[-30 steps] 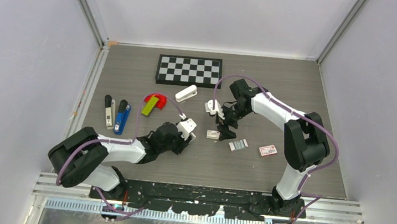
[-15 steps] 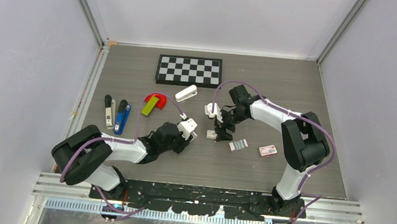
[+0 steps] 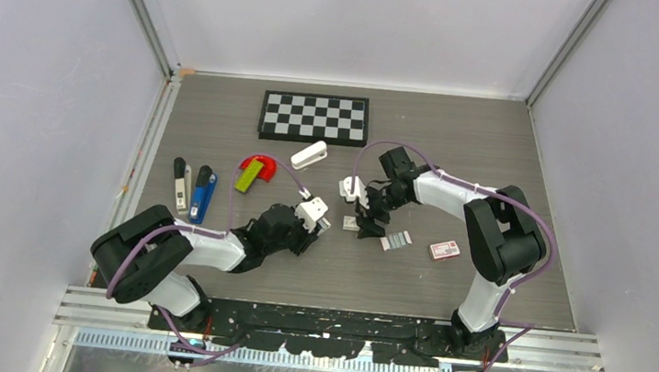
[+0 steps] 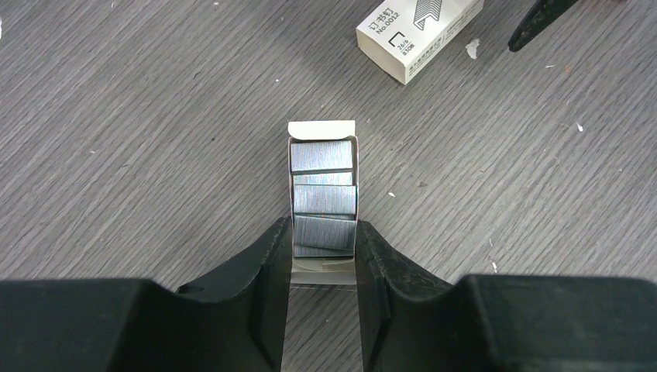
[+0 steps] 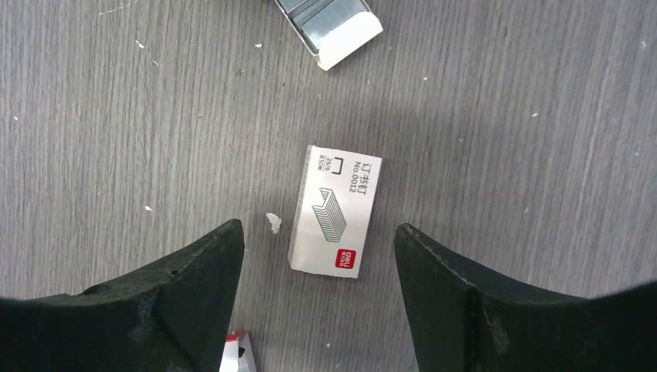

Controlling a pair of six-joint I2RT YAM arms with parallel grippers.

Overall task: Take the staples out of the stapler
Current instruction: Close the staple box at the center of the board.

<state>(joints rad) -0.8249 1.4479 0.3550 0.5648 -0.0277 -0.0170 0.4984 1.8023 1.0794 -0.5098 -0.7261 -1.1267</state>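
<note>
The blue stapler [image 3: 203, 193] lies at the table's left side, apart from both grippers. My left gripper [image 4: 323, 225] is shut on the near end of an open white tray of staple strips [image 4: 323, 178], its jaws pressing the tray's two sides. From above, that gripper [image 3: 320, 224] sits mid-table. My right gripper [image 5: 318, 227] hangs open over a closed white staple box [image 5: 335, 225], its fingers wide of the box on both sides. In the top view this gripper [image 3: 367, 218] is just right of the box [image 3: 351, 224].
A white stapler [image 3: 310, 155] and a chessboard [image 3: 315, 116] lie further back. A black-and-white stapler [image 3: 181, 182] lies left of the blue one. A red and green piece [image 3: 254, 171], another staple tray [image 3: 396, 240] and a red-and-white box [image 3: 445, 250] are nearby.
My right gripper has come down a little toward the white box and its jaws have narrowed slightly. The left jaws have closed in a bit on the tray.
</note>
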